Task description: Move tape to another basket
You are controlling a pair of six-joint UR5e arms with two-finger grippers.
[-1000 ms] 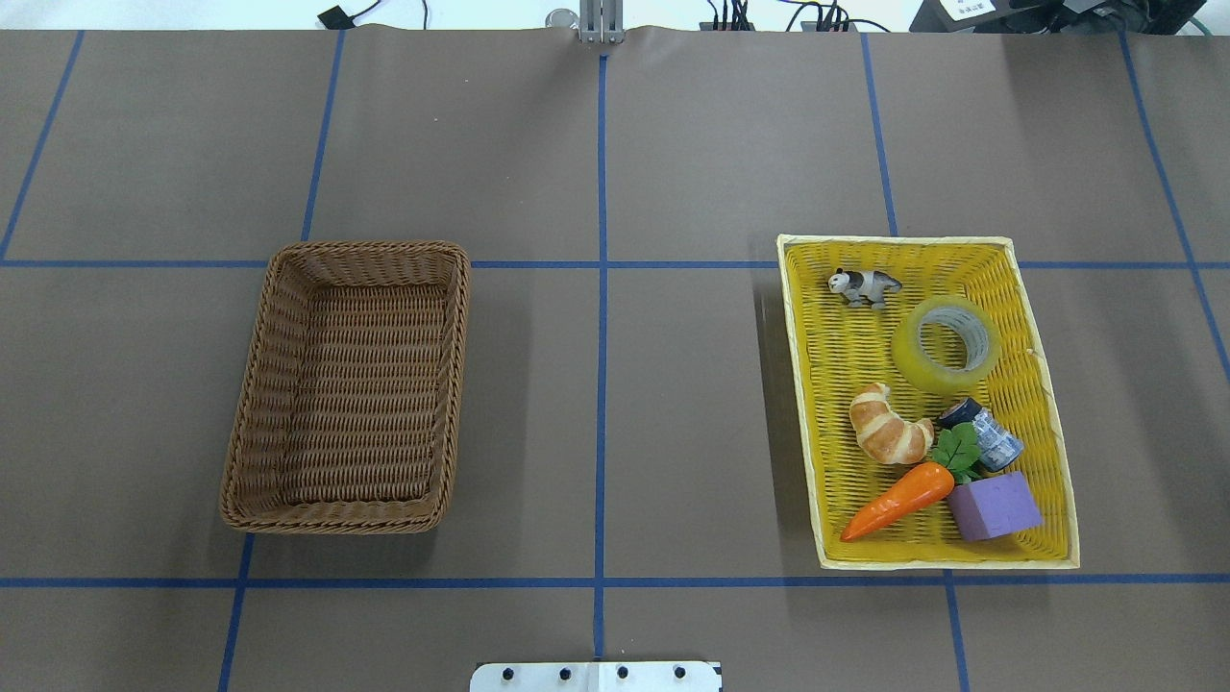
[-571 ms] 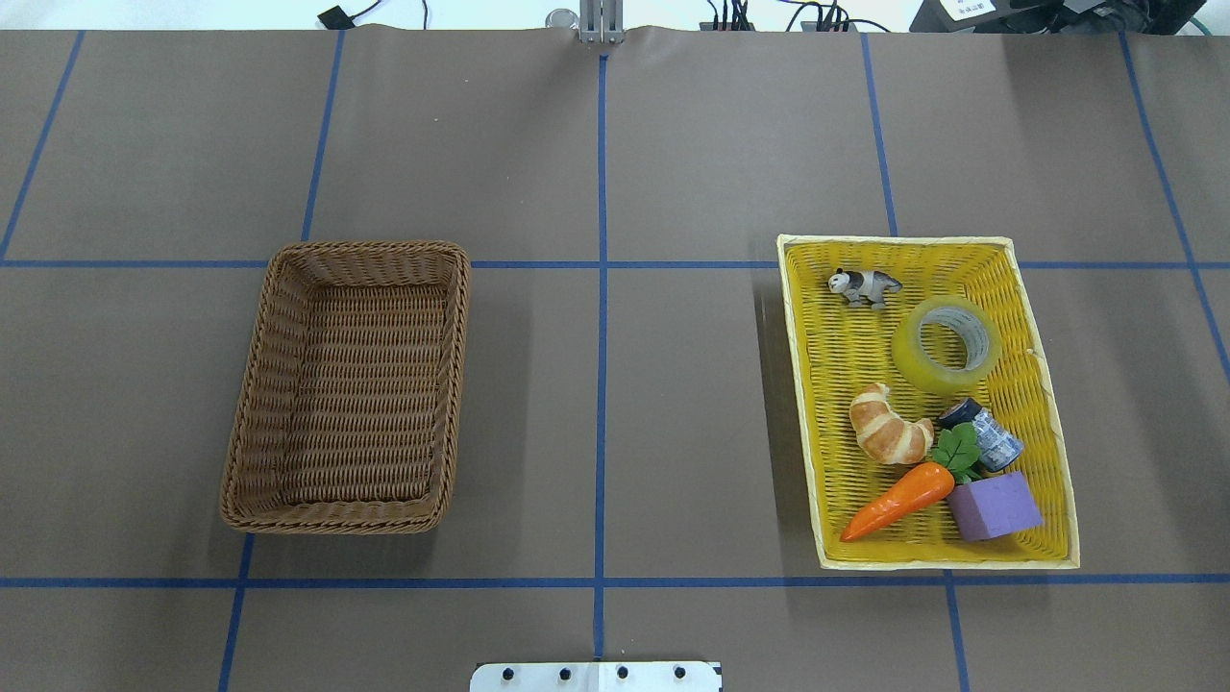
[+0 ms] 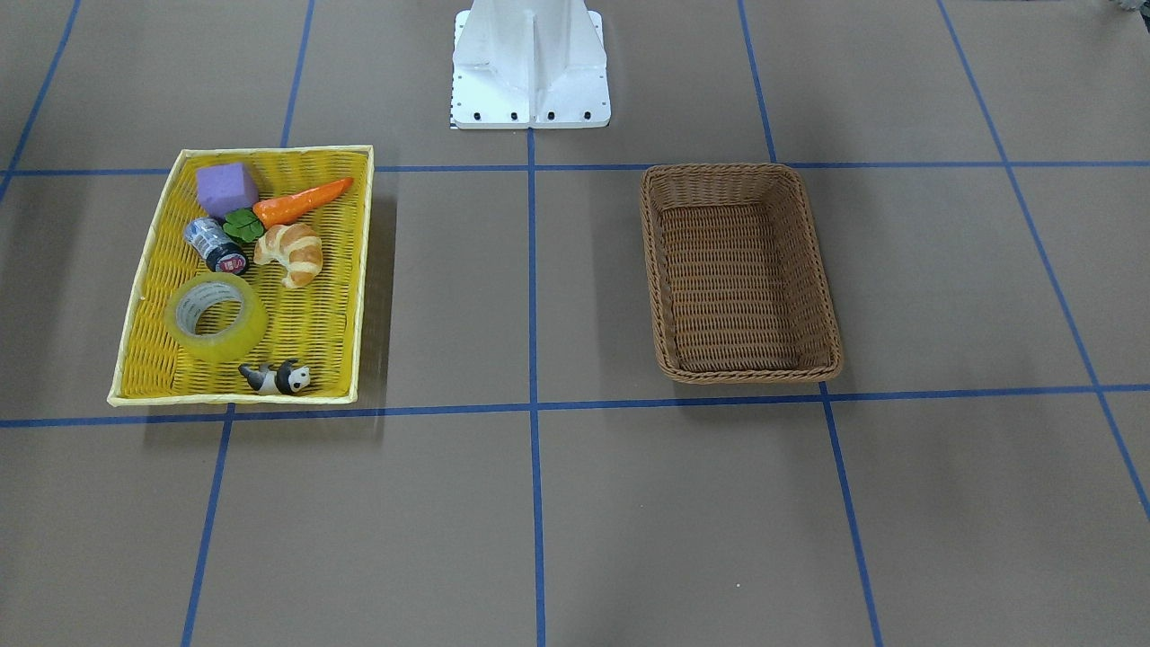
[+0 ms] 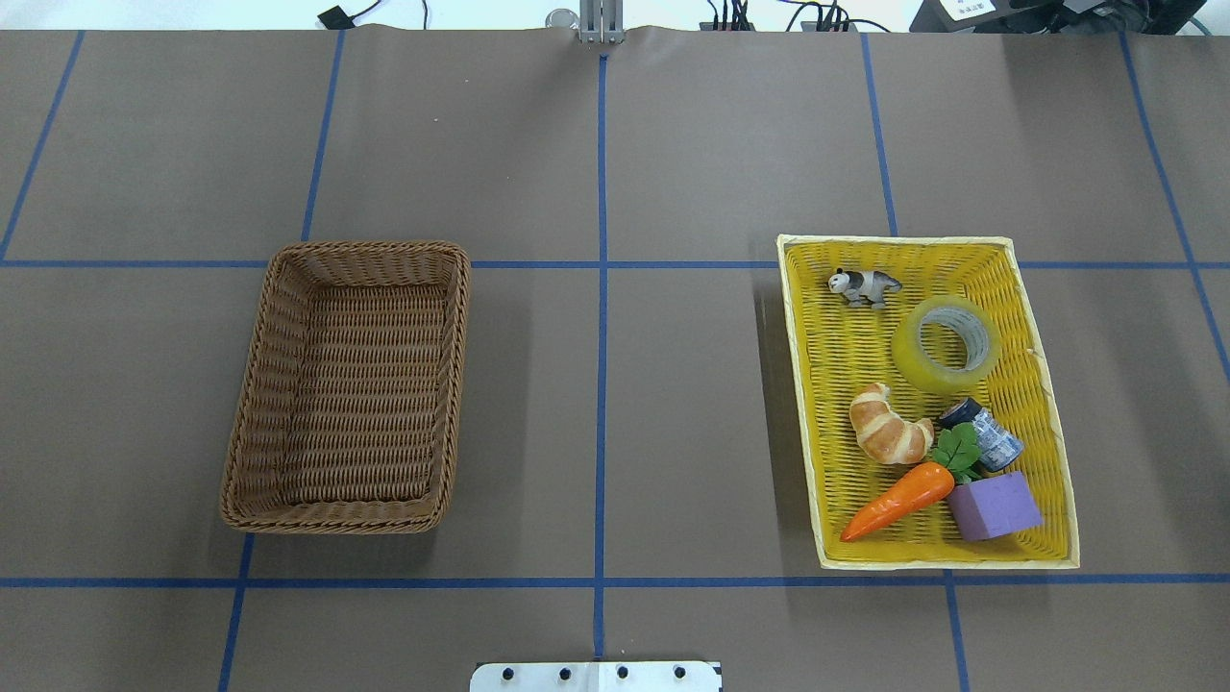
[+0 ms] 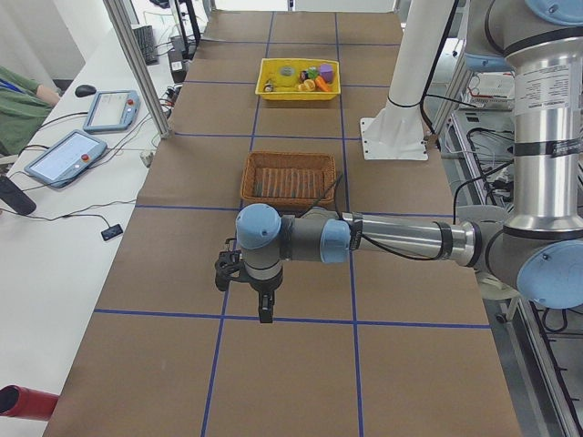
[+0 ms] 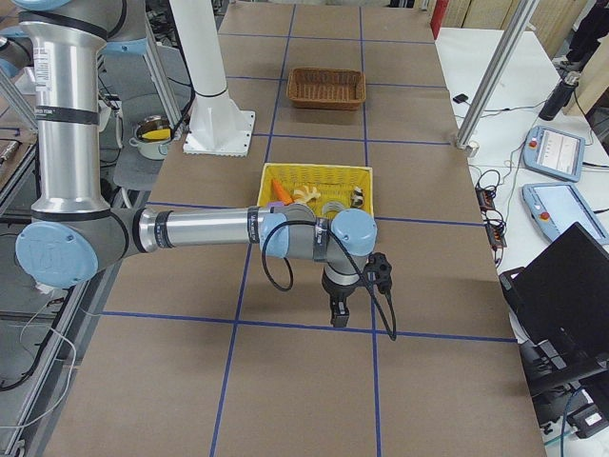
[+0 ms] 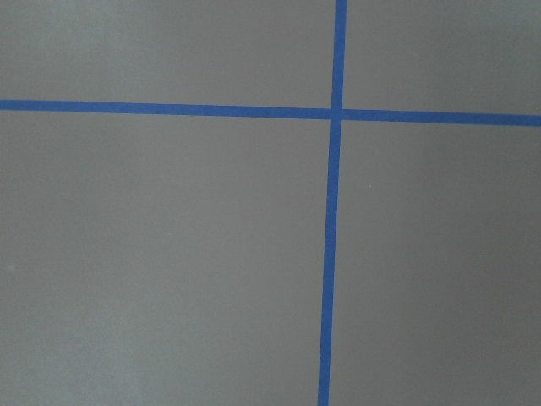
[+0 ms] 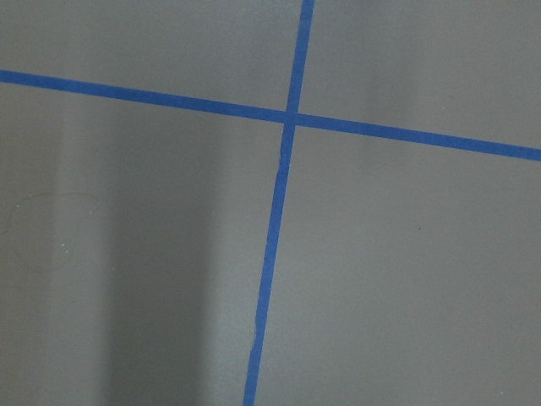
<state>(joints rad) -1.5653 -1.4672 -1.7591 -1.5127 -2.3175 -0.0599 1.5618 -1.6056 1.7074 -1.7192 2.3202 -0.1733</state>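
Two woven containers stood well apart on the bench (image 4: 673, 404) in the overhead view. At the left was the deep brown basket (image 4: 258, 384), with nothing inside it. At the right was the shallow yellow tray (image 4: 836, 346). Across the tray lay a small panda figure (image 4: 865, 285) near the far wall, a croissant (image 4: 889, 428), a carrot (image 4: 898, 500), the tape (image 4: 913, 360), a small dark cylinder (image 4: 985, 437) and a purple block (image 4: 995, 506). The tape lay flat with its core facing up, between the panda and the cylinder, close to the tray's right wall.

The left claw (image 5: 265, 311) hung over bare bench beyond the basket, and the right claw (image 6: 338, 314) hung over bare bench beyond the tray. Both pointed down, and I cannot tell whether either was open or closed.
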